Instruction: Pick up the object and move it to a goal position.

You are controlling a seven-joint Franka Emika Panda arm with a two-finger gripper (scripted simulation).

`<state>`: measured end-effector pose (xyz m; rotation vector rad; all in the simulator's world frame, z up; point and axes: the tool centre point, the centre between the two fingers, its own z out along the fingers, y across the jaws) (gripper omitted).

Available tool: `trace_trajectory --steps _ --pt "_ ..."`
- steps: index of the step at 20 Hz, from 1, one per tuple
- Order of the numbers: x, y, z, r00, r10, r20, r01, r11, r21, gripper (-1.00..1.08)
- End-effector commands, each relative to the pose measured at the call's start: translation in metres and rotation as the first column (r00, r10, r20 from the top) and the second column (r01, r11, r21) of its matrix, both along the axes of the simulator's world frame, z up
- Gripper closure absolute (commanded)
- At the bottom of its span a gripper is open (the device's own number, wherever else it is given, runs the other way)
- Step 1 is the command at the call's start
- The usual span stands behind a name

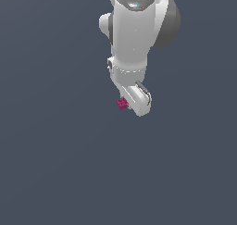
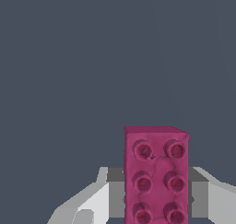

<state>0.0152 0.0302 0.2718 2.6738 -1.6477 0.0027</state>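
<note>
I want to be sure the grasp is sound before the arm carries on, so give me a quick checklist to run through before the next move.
1. Magenta brick sits between the fingers: ok in the wrist view.
2. Fingers pressing on both sides of the brick: appears so, contact itself cannot tell.
3. Brick square in the grip, studs facing the wrist camera: ok.
4. Brick visible at the gripper in the exterior view: ok.
5. Brick lifted off the surface: cannot tell, no shadow or edge shows.
6. Goal position in view: not ok, no marker is visible.

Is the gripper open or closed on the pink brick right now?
Shut on it: the magenta brick sits between the gripper fingers, pads against its sides.
</note>
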Motion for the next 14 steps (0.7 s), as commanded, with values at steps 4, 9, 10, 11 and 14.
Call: trace_trajectory --steps 4,9,10,11,14 --pt "0.013 0.004 0.026 1.0 0.001 -0.001 -0.001 1.0 0.001 1.08" --pt "0.02 0.005 0.037 1.0 0.001 -0.001 -0.001 1.0 0.001 1.08" --pt "0.021 0.006 0.039 1.0 0.001 -0.001 -0.001 1.0 0.001 1.08" --pt "0.021 0.006 0.04 1.0 0.001 -0.001 -0.001 1.0 0.001 1.08" --pt "0.022 0.006 0.041 1.0 0.001 -0.001 -0.001 1.0 0.001 1.08"
